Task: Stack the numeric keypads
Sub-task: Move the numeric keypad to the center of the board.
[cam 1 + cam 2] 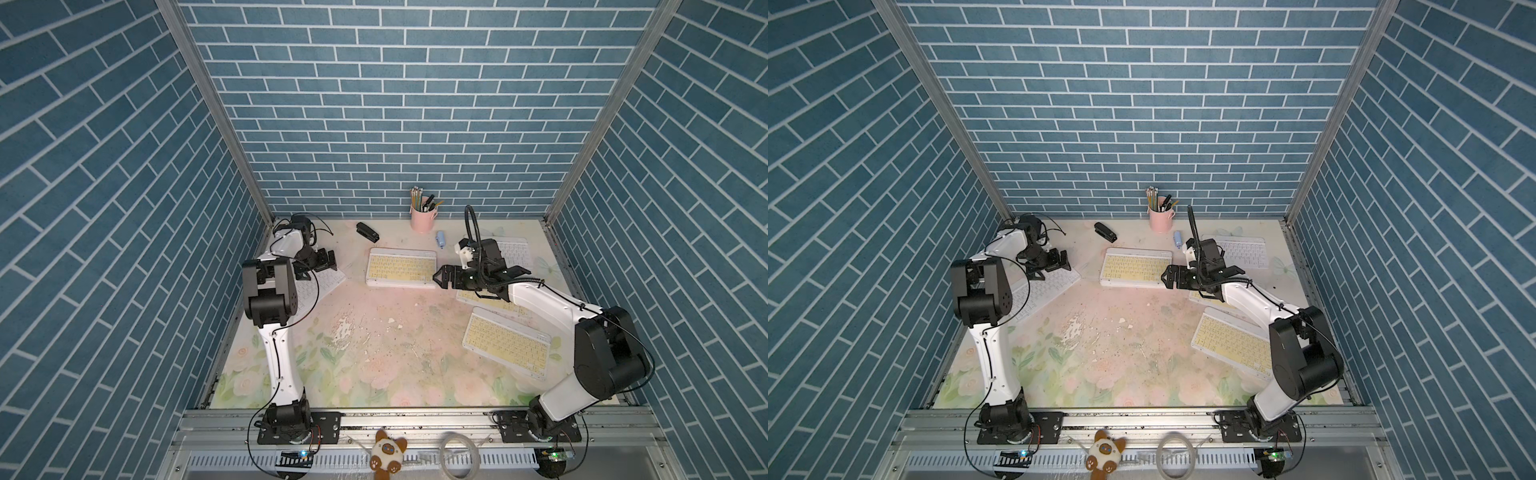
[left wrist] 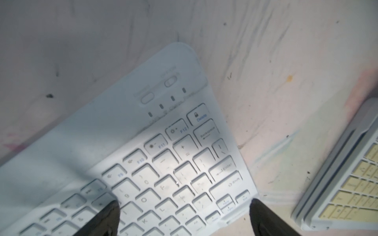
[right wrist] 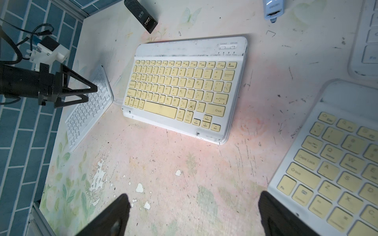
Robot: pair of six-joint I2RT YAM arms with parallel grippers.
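Two robot arms reach over a worn, flower-printed worktop [image 1: 374, 332] inside blue brick-pattern walls, with the keypads lying in several separate spots. Toward the back at centre sits a stack of keypads [image 1: 401, 269], a yellow-keyed one on top and the white edge of at least one more showing beneath it in the right wrist view. The right tool [image 1: 439, 277] hangs just off the stack's right end, above bare worktop, jaws spread wide with nothing between them. The left tool [image 2: 184, 202], jaws likewise parted and empty, is low over the Enter-key end of a white-keyed keypad [image 2: 163, 163] lying askew at the left edge; whether its fingers touch the keys cannot be told. On the right, a second white-keyed keypad [image 1: 517, 251] lies near the back corner, a yellow-keyed keypad [image 1: 505, 345] lies angled toward the front, and another yellow-keyed keypad [image 1: 486, 306] shows between them, mostly hidden under the right arm. Along the back are a black stapler [image 1: 368, 232], a pink cup of pencils [image 1: 422, 219] and a small blue stick-like item [image 1: 440, 240].
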